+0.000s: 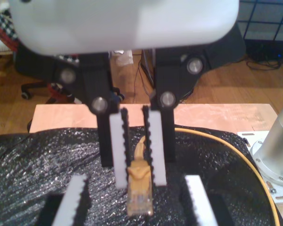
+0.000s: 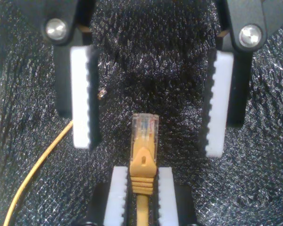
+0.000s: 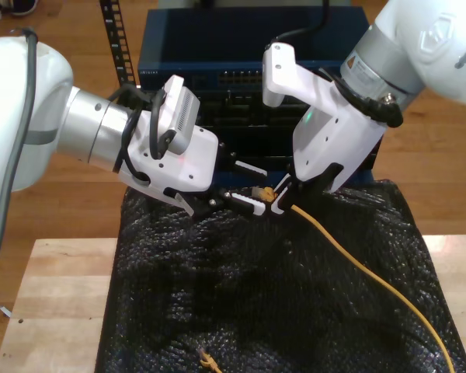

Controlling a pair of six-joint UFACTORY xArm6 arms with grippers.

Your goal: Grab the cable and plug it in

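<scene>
The cable [image 3: 357, 264] is thin and yellow-orange, trailing across the black mat toward the exterior view's lower right. Its yellowish plug [image 2: 145, 136] sticks out beyond my second gripper [image 2: 141, 172], which is shut on the boot just behind it. This gripper belongs to the arm at the exterior view's right [image 3: 278, 196]. My first gripper [image 1: 136, 181], on the arm at the exterior view's left [image 3: 256, 189], is open. Its toothed white pads [image 2: 81, 103] stand either side of the plug [image 1: 140, 193] without touching it. Another small yellowish cable end [image 3: 208, 361] lies at the mat's front.
A black crinkled mat [image 3: 256, 303] covers the wooden table [image 3: 54, 295]. A dark blue rack unit with a row of ports [image 3: 241, 78] stands behind the grippers. A silver arm base [image 1: 278, 141] and a wheeled chair [image 1: 37, 84] appear in the first wrist view.
</scene>
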